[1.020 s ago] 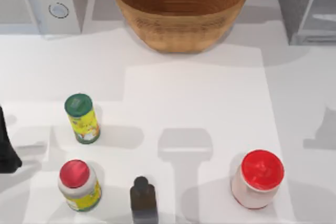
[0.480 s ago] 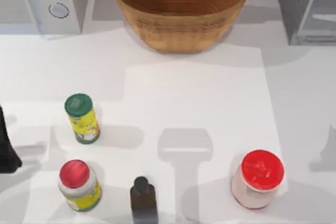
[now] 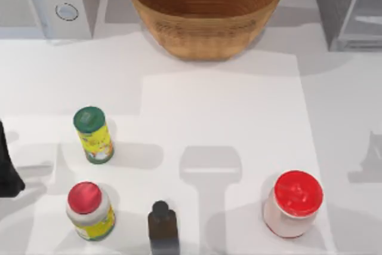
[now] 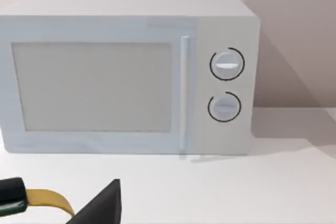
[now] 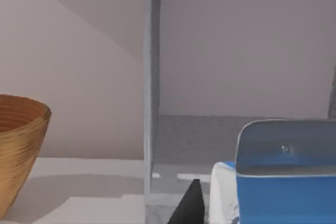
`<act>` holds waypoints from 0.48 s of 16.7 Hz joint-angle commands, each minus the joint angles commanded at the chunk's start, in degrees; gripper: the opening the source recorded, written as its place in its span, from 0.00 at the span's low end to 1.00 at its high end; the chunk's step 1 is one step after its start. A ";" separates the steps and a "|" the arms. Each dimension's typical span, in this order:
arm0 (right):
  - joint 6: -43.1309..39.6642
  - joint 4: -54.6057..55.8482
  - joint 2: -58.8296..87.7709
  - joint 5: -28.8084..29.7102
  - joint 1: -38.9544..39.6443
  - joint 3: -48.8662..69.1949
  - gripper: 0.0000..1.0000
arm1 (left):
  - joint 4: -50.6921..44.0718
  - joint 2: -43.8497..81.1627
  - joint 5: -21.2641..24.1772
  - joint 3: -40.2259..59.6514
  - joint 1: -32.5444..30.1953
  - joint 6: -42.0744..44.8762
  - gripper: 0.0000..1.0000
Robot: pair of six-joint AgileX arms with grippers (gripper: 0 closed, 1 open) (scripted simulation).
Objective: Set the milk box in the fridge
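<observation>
One carton matters: the milk box [image 5: 273, 192] sits close under the right wrist camera, blue top toward me, white side facing the dark finger [image 5: 192, 203] of the right gripper [image 5: 226, 211]. That finger lies against the white side. The opposite finger is hidden behind the carton, so I judge the grip closed on the box rather than seeing it whole. The box hangs in front of the fridge [image 5: 210, 140], whose cavity is open toward the wrist camera, with a grey floor, a pale back wall and the near upright edge off to one side. The carton looks short of the threshold and not yet inside. For this step I would line the box up with the middle of the opening, well clear of that upright edge, and keep it level so its bottom clears the lip of the fridge floor before it goes in. I would then go in straight, lower until the base rests flat, and only then let go, since a tilted release could tip such a small carton. Depth is hard to read from this angle, so I would go slowly. Beside the fridge stands the basket [image 5: 18, 150], near enough that a wide swing could clip it. The left arm [image 3: 7, 171] is parked at the table's left edge, facing the microwave [image 4: 126, 77]. The jars [image 3: 292, 202] stand nearer the front, well apart from the fridge.
</observation>
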 joint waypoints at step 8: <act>1.12 18.15 36.97 -3.70 -5.05 14.37 0.00 | 0.00 0.00 0.00 0.00 0.00 0.00 1.00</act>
